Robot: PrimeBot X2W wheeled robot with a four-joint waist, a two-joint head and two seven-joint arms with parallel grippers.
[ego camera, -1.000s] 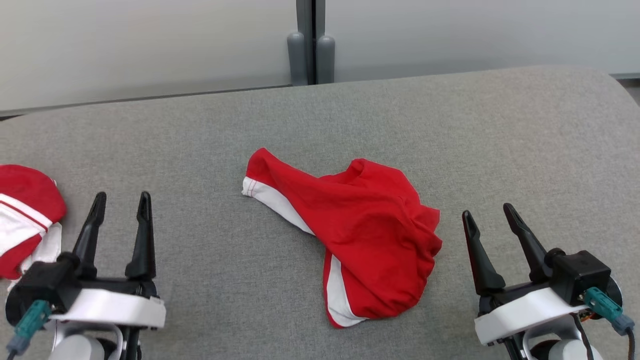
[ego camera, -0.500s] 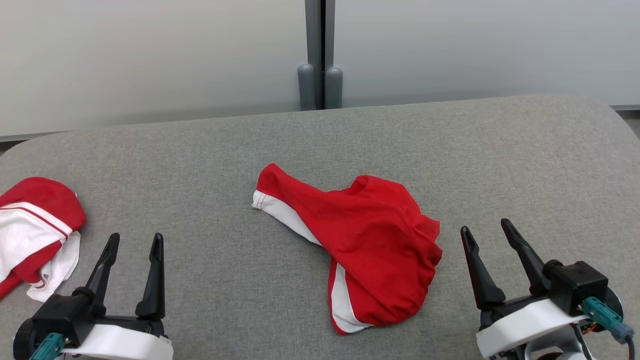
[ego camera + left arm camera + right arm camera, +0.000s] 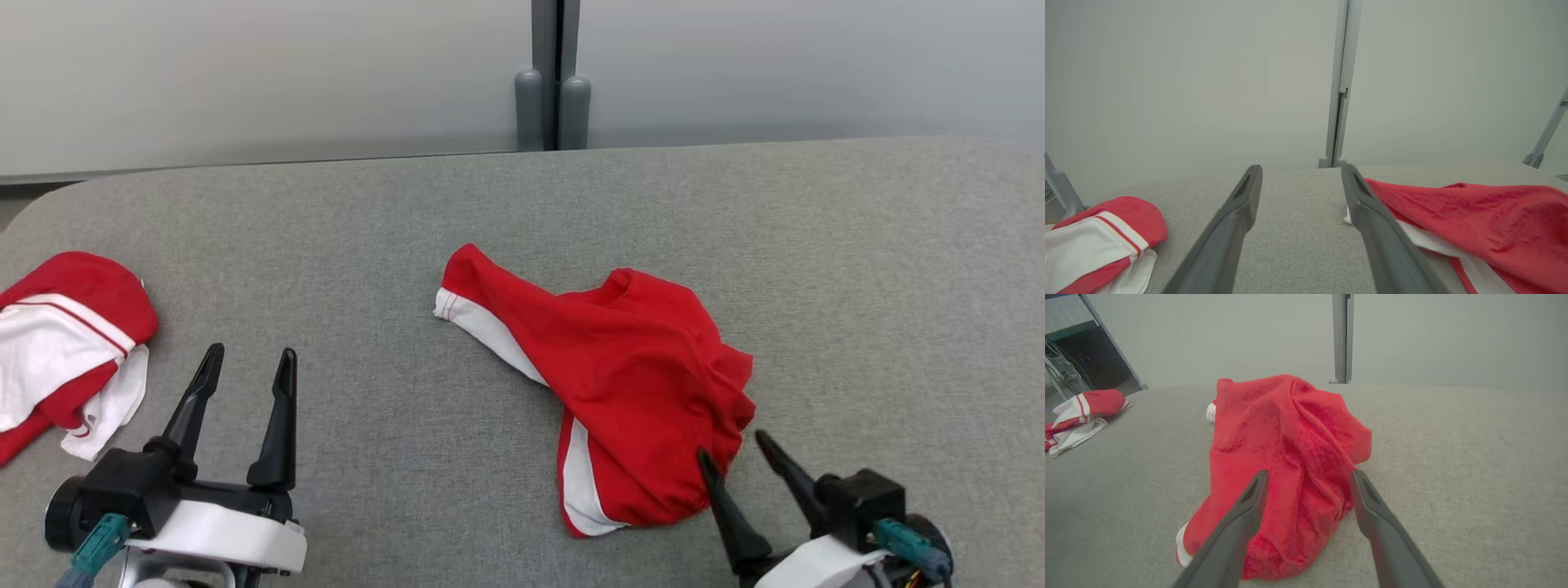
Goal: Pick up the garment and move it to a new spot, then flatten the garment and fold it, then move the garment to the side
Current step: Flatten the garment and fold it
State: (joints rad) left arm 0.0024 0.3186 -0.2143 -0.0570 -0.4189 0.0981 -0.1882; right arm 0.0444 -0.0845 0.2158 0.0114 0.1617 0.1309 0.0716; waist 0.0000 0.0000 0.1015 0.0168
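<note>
— Since the left claw [image 3: 251, 351] stands spread and empty over the grey padded table [image 3: 367, 229], what is it waiting on?
— Judged to be in reserve. To its left, apart from it, lies a folded red-and-white garment [image 3: 65, 343], likely not this job's piece. The task's red garment [image 3: 629, 384], with white side panels, lies crumpled ahead of it and to its right, off its line of reach.
— And the right claw [image 3: 732, 445]?
— Fingers spread, holding nothing. The garment's near right hem lies just ahead of it. The right wrist view shows bunched cloth between and beyond the two fingers. Contact cannot be confirmed. The placement suits a pinch on that bunched edge for the first lift.
— Change from half a second ago?
— The right claw then stood well apart, to the right of the cloth, and has since closed in on the hem. The whole picture has shifted, so the camera moved. The garment's folds match, so the cloth is undisturbed. The left claw is unchanged, still spread.
</note>
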